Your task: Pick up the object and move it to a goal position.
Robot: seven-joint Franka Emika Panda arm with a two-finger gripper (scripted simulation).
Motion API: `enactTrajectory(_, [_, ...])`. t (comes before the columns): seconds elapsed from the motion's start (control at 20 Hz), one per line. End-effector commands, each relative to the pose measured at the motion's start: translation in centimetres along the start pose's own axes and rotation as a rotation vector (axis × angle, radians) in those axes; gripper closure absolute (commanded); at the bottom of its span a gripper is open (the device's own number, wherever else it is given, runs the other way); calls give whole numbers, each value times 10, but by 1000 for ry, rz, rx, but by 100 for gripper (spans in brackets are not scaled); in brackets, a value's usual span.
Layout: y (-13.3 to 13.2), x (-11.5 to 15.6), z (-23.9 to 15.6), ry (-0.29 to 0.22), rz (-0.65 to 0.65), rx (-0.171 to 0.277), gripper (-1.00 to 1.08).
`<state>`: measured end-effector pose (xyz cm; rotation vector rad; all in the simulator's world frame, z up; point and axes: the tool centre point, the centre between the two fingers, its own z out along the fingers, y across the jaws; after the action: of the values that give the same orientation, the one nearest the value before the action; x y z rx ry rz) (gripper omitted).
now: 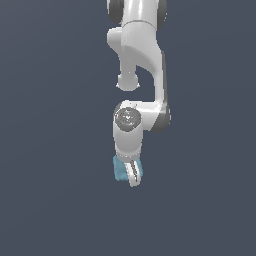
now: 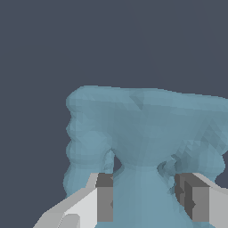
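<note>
The object [image 1: 119,170] is a small light teal-blue block with bumpy edges, seen in the exterior view just below the arm's wrist and partly hidden behind the fingers. My gripper [image 1: 131,176] points downward with the block between its fingers. In the wrist view the object [image 2: 142,124] fills much of the picture. Its narrower part runs between the two grey pads [image 2: 105,198], and both pads touch its sides. My gripper [image 2: 144,200] is shut on the object.
A uniform dark grey-blue surface lies all around. The white arm's links [image 1: 137,50] reach down from the top of the exterior view. No other objects or edges show.
</note>
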<state>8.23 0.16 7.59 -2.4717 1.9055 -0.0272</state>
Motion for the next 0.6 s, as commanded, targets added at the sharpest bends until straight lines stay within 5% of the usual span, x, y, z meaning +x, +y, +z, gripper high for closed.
enactTrajectory(0.0, [5,-3,-12,-1,0,1,108])
enactTrajectory(0.55, [45,-25,-94,-4,1,-5,108])
